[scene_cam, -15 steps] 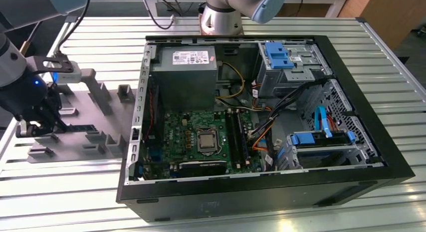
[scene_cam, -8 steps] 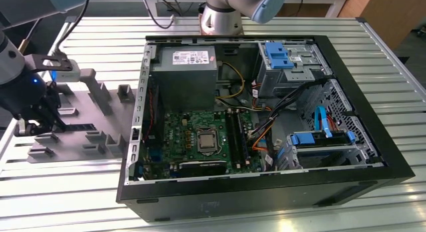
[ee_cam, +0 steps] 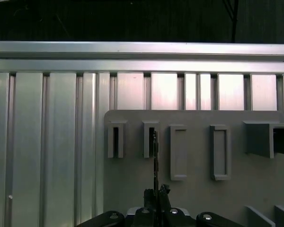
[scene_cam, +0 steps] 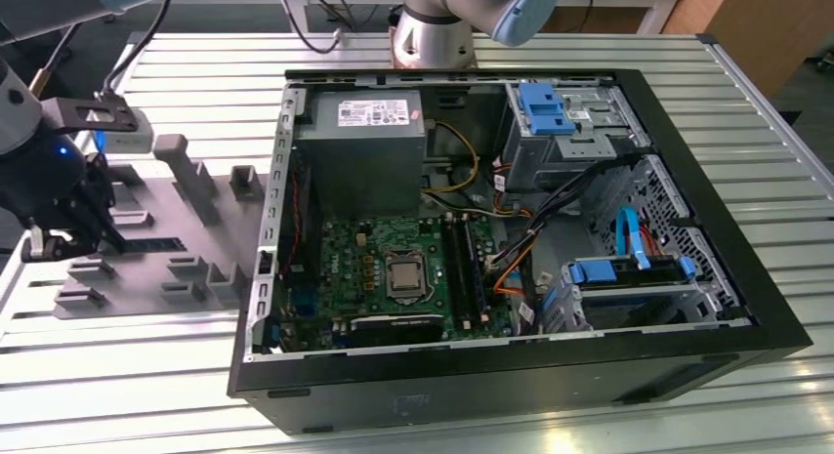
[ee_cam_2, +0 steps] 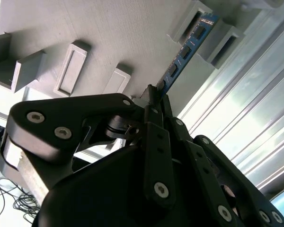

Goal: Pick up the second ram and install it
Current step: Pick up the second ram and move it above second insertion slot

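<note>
- At the exterior view's left, the black gripper [scene_cam: 62, 237] sits low over a grey moulded fixture [scene_cam: 183, 278] on the ribbed metal table [scene_cam: 131, 376]. Its tips are hard to make out.
- In the second wrist view, the gripper [ee_cam_2: 154, 95] is clamped on the near end of the second ram [ee_cam_2: 187, 47], a thin blue-green board with black chips. The far end is clear of the fixture's slots.
- In the first wrist view, the second ram [ee_cam: 155, 161] appears edge-on as a thin dark line.

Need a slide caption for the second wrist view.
End effector gripping one end of the second ram, its far end between two posts of the gray holder.
</note>
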You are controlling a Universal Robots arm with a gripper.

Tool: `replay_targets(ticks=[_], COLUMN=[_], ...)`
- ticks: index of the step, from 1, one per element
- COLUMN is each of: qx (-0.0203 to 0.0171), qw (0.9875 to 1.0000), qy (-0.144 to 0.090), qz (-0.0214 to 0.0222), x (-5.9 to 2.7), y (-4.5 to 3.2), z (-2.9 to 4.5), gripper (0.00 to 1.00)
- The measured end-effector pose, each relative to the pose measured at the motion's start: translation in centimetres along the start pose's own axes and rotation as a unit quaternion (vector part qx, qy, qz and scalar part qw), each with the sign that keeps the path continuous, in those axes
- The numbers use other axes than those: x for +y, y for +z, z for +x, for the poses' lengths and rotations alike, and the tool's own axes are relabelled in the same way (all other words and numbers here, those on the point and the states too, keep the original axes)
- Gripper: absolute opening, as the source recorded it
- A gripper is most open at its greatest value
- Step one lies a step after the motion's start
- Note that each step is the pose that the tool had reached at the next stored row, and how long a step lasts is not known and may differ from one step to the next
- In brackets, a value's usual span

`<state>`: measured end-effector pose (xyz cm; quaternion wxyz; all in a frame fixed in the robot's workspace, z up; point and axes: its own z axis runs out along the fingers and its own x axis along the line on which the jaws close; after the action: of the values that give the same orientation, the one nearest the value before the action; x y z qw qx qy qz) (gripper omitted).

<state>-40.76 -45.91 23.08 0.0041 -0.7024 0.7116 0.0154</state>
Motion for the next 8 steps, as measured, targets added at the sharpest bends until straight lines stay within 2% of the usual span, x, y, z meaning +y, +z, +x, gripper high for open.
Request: replay_targets(ticks=[8], qx=[0.0003], qw=[1.0000], qy=[0.000], qz=[0.0000], x=[0.01], y=[-0.56], z=[-0.03], gripper=[0.14])
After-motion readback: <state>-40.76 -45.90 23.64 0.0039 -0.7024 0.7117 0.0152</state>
